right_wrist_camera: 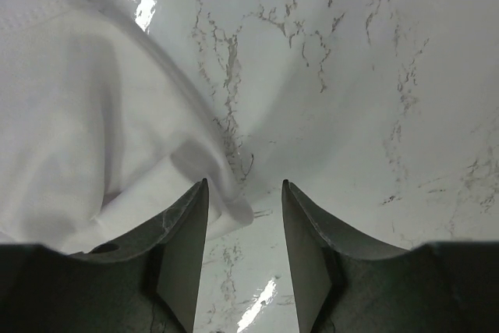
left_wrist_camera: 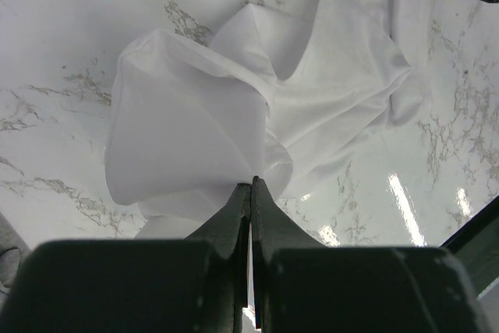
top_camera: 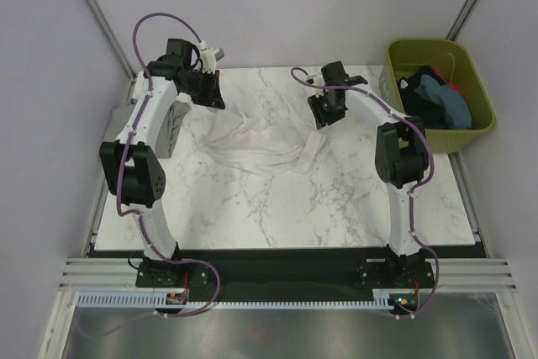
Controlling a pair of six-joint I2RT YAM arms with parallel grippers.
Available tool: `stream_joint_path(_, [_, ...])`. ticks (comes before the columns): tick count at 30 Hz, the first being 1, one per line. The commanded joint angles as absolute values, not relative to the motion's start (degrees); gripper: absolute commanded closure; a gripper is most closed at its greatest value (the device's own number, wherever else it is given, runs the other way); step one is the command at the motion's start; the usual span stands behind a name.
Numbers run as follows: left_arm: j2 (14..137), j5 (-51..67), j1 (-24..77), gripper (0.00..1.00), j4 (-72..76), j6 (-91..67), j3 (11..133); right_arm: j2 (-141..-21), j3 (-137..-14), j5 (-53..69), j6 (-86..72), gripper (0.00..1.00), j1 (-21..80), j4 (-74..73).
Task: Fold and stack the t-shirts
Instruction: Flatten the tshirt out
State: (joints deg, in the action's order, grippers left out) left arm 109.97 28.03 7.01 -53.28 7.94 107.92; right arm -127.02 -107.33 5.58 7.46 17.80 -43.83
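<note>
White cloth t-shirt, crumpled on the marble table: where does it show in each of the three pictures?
Top external: the white cloth t-shirt lies mid-table, towards the far side.
Left wrist: the t-shirt fills the middle.
Right wrist: the t-shirt covers the left side.
Shared landmark: the veined white marble tabletop.

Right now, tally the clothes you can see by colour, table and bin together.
White t-shirt, on the table: 1
Grey cloth, at the table's left edge: 1
Blue-teal cloth, in the bin: 1
Dark cloth, in the bin: 1
Total: 4 visible; the bin's pile may hide more.
</note>
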Motion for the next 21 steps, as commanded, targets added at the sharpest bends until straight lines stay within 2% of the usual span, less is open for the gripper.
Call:
stream_joint_path(1, [107.58, 28.04, 7.29, 0.98, -52.3, 7.29, 108.19, -124.46, -107.23, 8.96, 6.24, 0.5, 18.54, -43.59])
stream_joint_path(8, [108.37, 27.42, 7.73, 0.98, -52.38, 7.38, 109.07, -123.22, -104.85, 15.64, 6.5, 0.5, 18.37, -43.94])
stream_joint_path(17, [107.93, 27.07, 8.17, 0.98, -52.38, 7.56, 108.37, -122.17, -103.89, 15.03, 6.85, 0.52, 18.28, -44.21])
stream_joint_path(20, [108.1, 27.16, 8.26, 0.98, -52.21, 7.56, 108.63, -121.12, -103.19, 14.68, 6.94, 0.59, 18.37, -44.3])
stream_joint_path(21, [108.11, 27.16, 8.26, 0.98, -52.21, 7.56, 108.72, -120.94, -103.01, 14.5, 7.03, 0.66, 18.28, -44.21])
